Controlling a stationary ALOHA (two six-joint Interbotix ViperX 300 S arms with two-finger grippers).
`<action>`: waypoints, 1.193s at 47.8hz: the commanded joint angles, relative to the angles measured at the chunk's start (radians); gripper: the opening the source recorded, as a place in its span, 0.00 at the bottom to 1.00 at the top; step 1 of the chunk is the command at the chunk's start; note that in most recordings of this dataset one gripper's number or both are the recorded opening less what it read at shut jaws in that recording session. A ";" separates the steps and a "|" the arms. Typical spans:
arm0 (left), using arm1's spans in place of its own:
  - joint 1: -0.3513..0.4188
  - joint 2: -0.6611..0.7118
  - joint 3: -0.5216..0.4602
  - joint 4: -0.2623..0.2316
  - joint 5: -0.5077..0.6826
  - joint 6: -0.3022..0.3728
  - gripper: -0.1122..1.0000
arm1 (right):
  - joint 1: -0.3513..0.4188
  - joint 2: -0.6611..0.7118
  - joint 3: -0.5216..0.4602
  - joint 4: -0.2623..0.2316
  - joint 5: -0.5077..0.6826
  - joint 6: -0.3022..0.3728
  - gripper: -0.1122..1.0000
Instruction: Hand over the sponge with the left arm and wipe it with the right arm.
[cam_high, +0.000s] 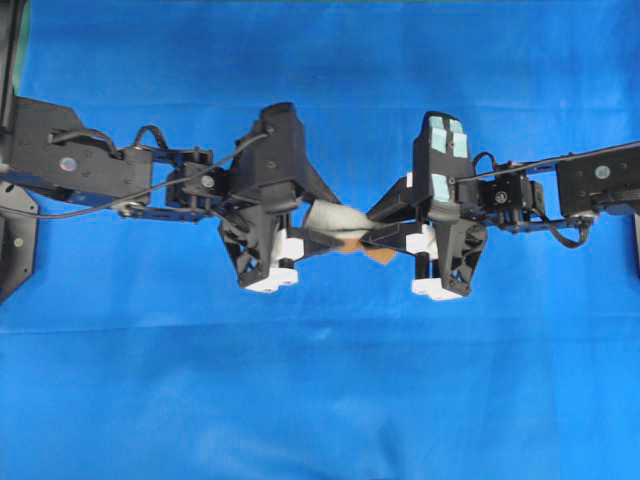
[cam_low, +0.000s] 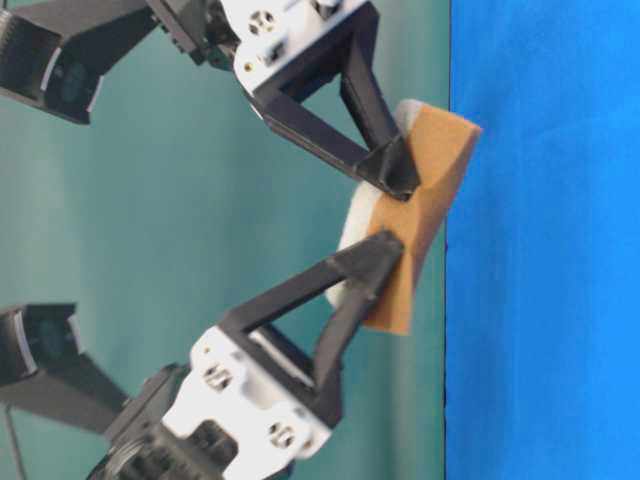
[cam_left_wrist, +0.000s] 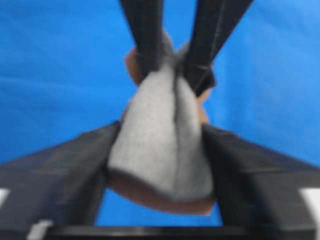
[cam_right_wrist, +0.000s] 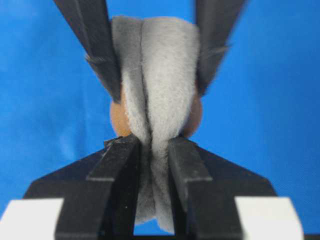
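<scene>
- Blue cloth covers the worktop (cam_high: 320, 400) under both arms, with a dull green backdrop (cam_low: 150, 220) behind them in the table-level view.
- Nearest the right wrist camera, the right arm's (cam_high: 560, 185) jaws are pressed in on the sponge (cam_right_wrist: 160, 80), squeezing its grey-white face into a deep fold between the two fingers (cam_right_wrist: 116, 170).
- Just past that pinch, the sponge bulges wide again, and a sliver of its orange-tan layer shows on either side behind the right jaws.
- Farther on in the same view, the left arm's (cam_high: 90, 165) two fingers (cam_right_wrist: 102, 60) flank the sponge's far end, one on each side.
- Seen from the left wrist camera, the left jaws stand spread, and the sponge's broad end sits between the fingers (cam_left_wrist: 75, 165); whether they press on it or merely lie alongside it, I cannot tell.
- In the table-level view, one finger from each arm lies against the sponge's orange-tan face, and the sponge is clear of the worktop.
- From overhead, the sponge hangs in the gap between the left gripper (cam_high: 305, 225) and the right gripper (cam_high: 385, 235), which point at each other, tips overlapping around it.
- Pale teal blocks (cam_high: 447, 140) sit on the right arm's wrist; a thin cable (cam_high: 150, 190) trails along the left arm.
</scene>
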 joint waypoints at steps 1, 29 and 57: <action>-0.011 -0.061 0.011 0.003 -0.025 0.000 0.72 | 0.008 -0.026 -0.008 -0.006 0.002 -0.002 0.31; -0.061 -0.440 0.291 0.002 -0.190 0.028 0.82 | 0.018 -0.075 0.028 -0.006 0.077 0.002 0.31; -0.061 -0.457 0.307 0.003 -0.190 0.038 0.82 | -0.055 0.173 -0.003 -0.072 -0.020 -0.005 0.31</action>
